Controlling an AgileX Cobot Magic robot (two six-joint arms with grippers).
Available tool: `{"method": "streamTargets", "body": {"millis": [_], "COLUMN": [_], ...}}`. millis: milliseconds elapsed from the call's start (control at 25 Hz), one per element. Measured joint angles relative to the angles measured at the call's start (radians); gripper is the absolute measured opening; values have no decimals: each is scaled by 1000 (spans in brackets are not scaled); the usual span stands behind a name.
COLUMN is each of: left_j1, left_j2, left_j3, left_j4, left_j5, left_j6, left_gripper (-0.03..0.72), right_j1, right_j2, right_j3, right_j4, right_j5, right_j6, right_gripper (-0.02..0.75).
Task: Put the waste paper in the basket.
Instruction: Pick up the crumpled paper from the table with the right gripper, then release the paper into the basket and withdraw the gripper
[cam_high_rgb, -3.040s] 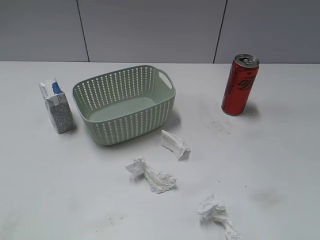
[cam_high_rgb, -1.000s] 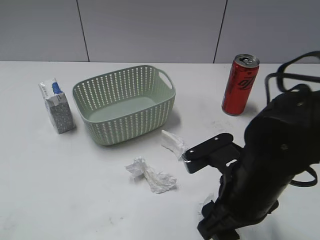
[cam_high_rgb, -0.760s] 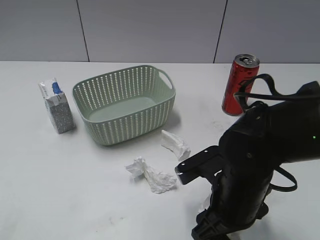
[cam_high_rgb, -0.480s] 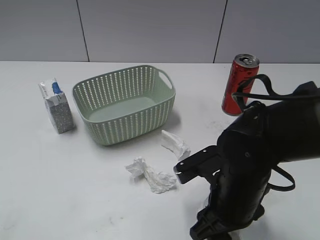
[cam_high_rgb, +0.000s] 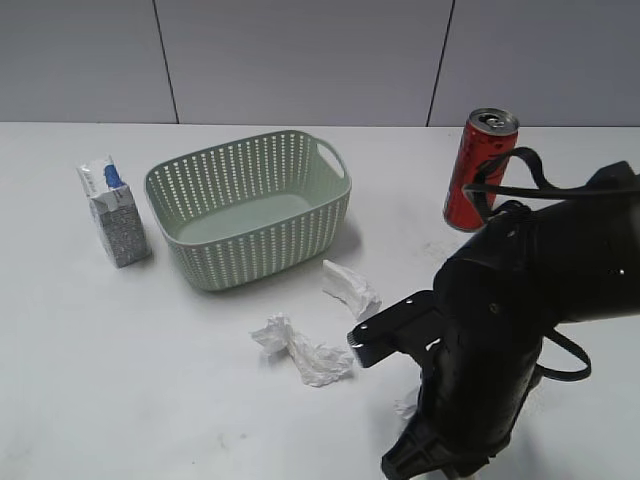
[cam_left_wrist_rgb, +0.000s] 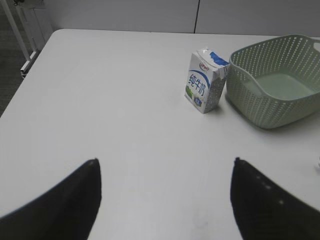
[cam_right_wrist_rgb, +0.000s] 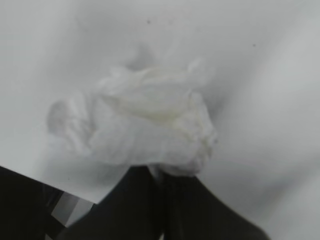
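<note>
White table (cam_high_rgb: 120, 330) with a grey panel wall behind is filling the exterior view. Green basket (cam_high_rgb: 250, 210) is sitting toward the back left and is looking empty inside, so nothing is deposited yet as far as I can see. Milk carton (cam_high_rgb: 113, 212) is standing just beside the basket's left side, red can (cam_high_rgb: 481, 170) is standing well apart on the right.

Three paper wads are showing: one (cam_high_rgb: 351, 290) lying near the basket's front corner, a second (cam_high_rgb: 303, 352) lying on the table in front of it, and a third (cam_right_wrist_rgb: 145, 122) sitting at the right gripper (cam_right_wrist_rgb: 162, 175). In the right wrist view that gripper's jaws are pinched together on the lower edge of the third wad, so it is gripping the paper. Only a sliver of that wad is peeking out by the black right arm (cam_high_rgb: 510, 330) in the exterior view; whether it is off the table I cannot tell.

Left gripper (cam_left_wrist_rgb: 165, 200) is hanging spread wide over bare table, holding nothing, well apart from the carton and basket.

Judgement: task is just starting. First wad is being grasped, carry and drop are remaining, then two more wads.
</note>
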Motion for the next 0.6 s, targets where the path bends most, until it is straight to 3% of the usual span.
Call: {"method": "streamTargets", "body": {"millis": [160, 360, 480, 600], "left_j1": [0, 0, 0, 0], "left_j2": [0, 0, 0, 0], "left_j3": [0, 0, 0, 0], "left_j4": [0, 0, 0, 0], "left_j5": [0, 0, 0, 0], "left_j6": [0, 0, 0, 0], "left_gripper": [591, 591, 591, 591], "right_j1": [0, 0, 0, 0], "right_j2": [-32, -97, -103, -98], "right_j3": [-58, -244, -372, -453], "right_j4": [-18, -22, -22, -40], "right_j5": [81, 136, 54, -144], "right_j6": [-23, -103, -153, -171], "right_gripper": [-7, -7, -7, -7]}}
